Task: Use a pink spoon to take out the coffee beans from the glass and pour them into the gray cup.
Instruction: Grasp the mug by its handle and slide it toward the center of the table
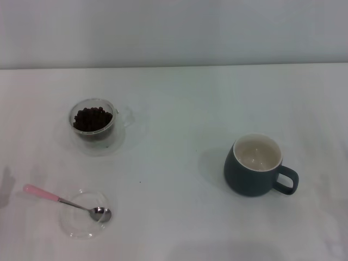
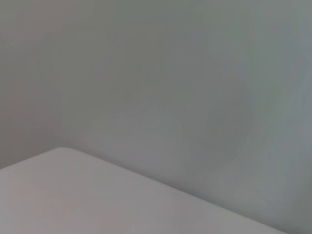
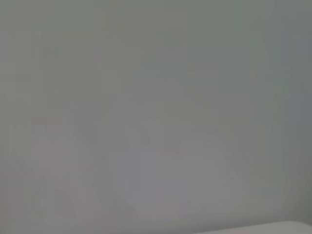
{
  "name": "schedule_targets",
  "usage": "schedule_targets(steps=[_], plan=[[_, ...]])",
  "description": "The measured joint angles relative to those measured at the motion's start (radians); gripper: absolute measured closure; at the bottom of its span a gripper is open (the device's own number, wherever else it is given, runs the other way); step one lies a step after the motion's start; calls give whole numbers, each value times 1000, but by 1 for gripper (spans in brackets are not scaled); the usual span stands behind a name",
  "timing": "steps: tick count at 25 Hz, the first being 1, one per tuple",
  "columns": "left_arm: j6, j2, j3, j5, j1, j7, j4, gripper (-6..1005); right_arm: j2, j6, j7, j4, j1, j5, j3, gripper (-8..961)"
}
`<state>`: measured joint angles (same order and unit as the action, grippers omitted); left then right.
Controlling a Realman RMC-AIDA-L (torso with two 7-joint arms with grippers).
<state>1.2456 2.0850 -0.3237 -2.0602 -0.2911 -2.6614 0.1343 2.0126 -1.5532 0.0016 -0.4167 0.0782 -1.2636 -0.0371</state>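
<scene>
Four things stand on the white table [image 1: 179,98] in the head view, and neither arm nor gripper shows among them. Taking the gray cup [image 1: 255,166] as the landmark: nearest the robot, well to the cup's left and a little nearer than it, lies the pink spoon [image 1: 65,202]. Its shiny bowl rests inside a flat clear glass saucer [image 1: 81,222], and its pale pink handle reaches out over the saucer's rim, away from the cup, with its end over the bare table. The spoon bowl looks empty.

The gray cup itself stands upright on the right half of the table, its loop handle turned to the side away from the spoon. Its cream inside shows no beans.

Farther off than the cup, and well to its left, stands the glass [image 1: 97,123], upright, its clear side handle turned toward the cup's side. The coffee beans [image 1: 92,118] lie in a dark heap inside it, filling the lower part. Glass and saucer are well apart, the glass beyond the saucer.

Both wrist views show only a plain pale wall and an edge of white surface. No fingers appear in any view, so how open they stand cannot be told; nothing on the table is held.
</scene>
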Motion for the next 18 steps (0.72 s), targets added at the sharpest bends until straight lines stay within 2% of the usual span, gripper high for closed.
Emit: schedule_targets(steps=[8,18], plan=[[0,0,0,1,4,0,-2,125,-1,-1,1,1,0,-5,-71,75],[-4,0,0,4,-9,0,-1,124,-2,-7,2,-32,0,-60,-182,76]])
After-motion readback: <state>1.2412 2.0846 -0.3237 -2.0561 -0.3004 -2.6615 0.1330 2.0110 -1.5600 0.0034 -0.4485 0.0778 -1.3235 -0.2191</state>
